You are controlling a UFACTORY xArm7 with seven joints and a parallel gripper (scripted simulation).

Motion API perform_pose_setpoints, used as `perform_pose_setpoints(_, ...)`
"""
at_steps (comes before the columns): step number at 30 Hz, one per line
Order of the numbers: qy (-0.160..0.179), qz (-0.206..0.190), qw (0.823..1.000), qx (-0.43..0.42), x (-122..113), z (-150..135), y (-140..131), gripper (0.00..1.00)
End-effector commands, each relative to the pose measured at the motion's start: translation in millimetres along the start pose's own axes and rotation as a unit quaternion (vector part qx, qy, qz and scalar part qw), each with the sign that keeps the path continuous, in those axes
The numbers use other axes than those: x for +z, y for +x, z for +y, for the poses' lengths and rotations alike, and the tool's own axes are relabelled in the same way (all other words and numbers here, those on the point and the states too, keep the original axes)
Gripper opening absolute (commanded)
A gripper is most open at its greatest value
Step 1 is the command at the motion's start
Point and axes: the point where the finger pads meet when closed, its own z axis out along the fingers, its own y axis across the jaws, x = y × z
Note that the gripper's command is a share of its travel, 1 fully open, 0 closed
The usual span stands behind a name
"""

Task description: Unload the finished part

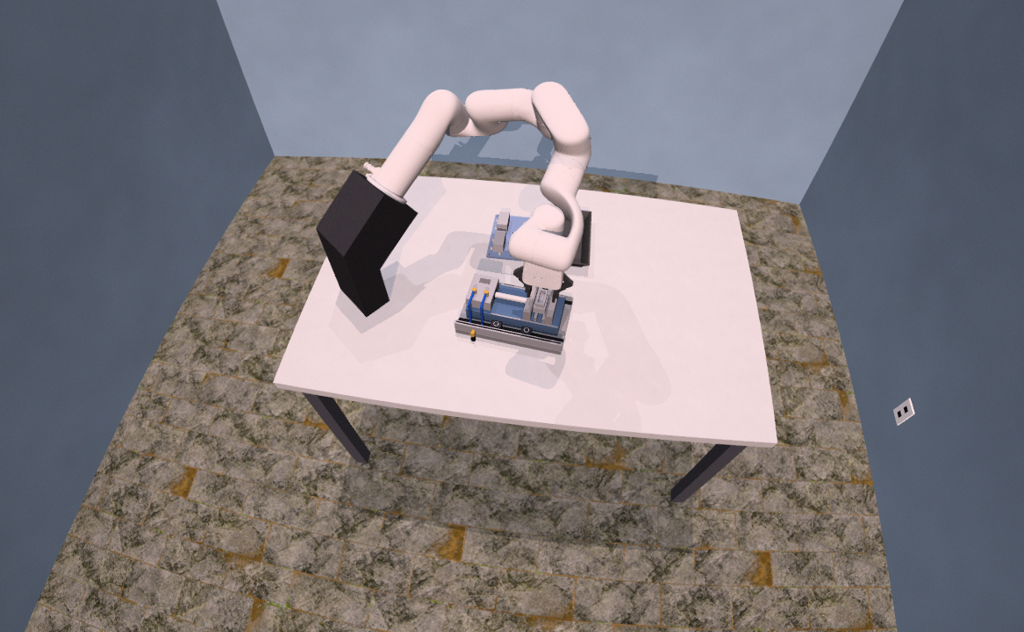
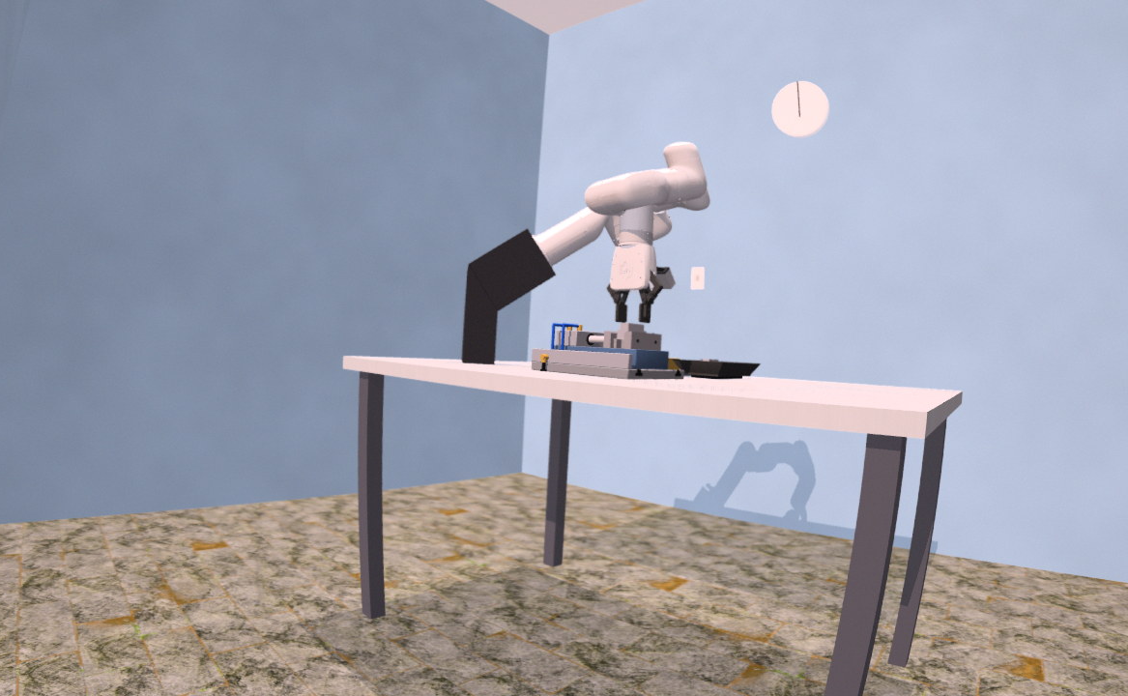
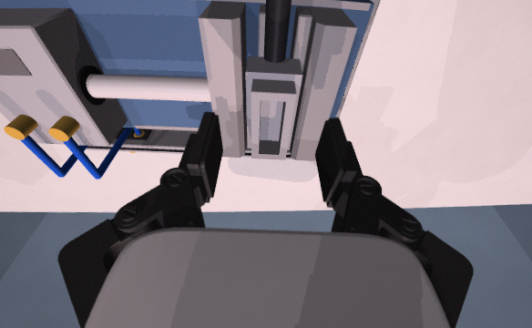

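Note:
The grey finished part [image 3: 272,114] stands on edge between the two grey vise jaws, with its pocket showing. The vise [image 1: 513,309] sits on a blue and grey base in the middle of the white table. My gripper [image 3: 271,134] is open and empty, hovering straight above the part with one finger on each side of the jaws. From the side view, the gripper [image 2: 634,304] hangs a short way above the vise [image 2: 632,337]. The black outfeed tray [image 2: 721,367] lies just beyond the vise; in the overhead view the arm mostly hides the tray [image 1: 584,235].
A grey cylinder block with blue hoses and yellow fittings [image 3: 43,129] drives a white rod [image 3: 149,87] into the vise. A second blue fixture with a grey block [image 1: 502,233] stands behind the vise. The black robot base [image 1: 361,240] is at the table's left.

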Motion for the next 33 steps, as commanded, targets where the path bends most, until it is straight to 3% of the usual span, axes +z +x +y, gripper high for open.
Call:
perform_pose_setpoints(1,-0.001,-0.002,1.000,0.000,0,1,-1,0.69)
perform_pose_setpoints(33,-0.001,-0.002,1.000,0.000,10,1,-1,0.69)
